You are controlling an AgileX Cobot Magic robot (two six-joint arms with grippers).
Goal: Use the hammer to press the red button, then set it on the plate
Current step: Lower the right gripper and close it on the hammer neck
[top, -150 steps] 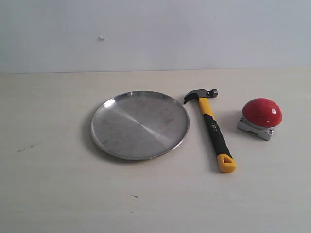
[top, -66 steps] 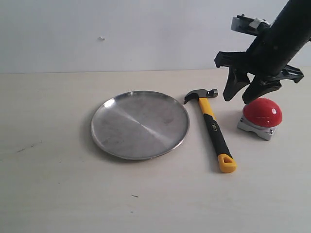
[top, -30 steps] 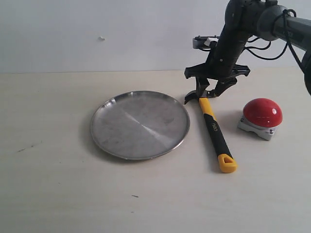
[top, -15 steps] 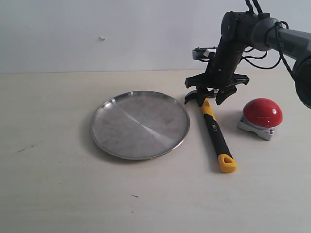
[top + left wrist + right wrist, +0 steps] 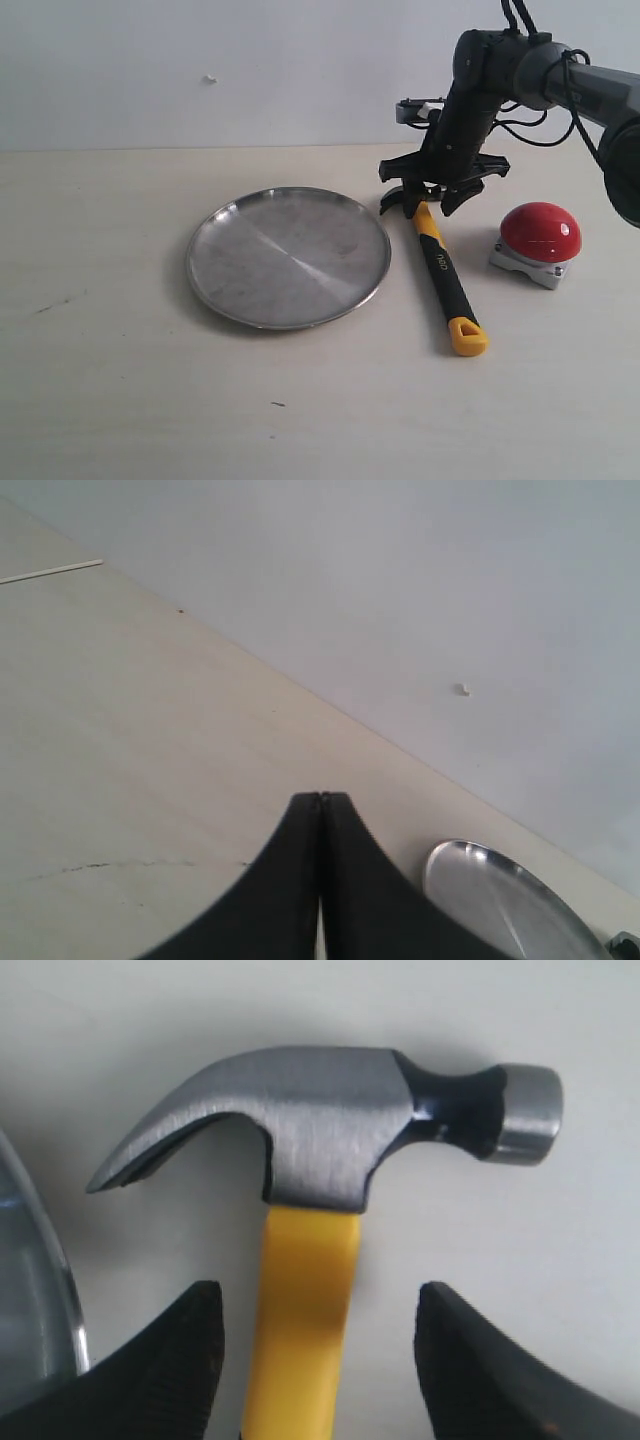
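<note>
On the table (image 5: 120,400), left to right: plate (image 5: 288,258), hammer (image 5: 437,262), button (image 5: 539,232). Hammer just beside the plate's rim, head far, handle running near; button apart on its other side. Right gripper (image 5: 431,204) over the head, jaws astride the handle.

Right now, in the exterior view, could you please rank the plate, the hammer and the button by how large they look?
1. plate: the widest and largest in area.
2. hammer: nearly as long as the plate is wide, but slim.
3. button: clearly the smallest.
</note>
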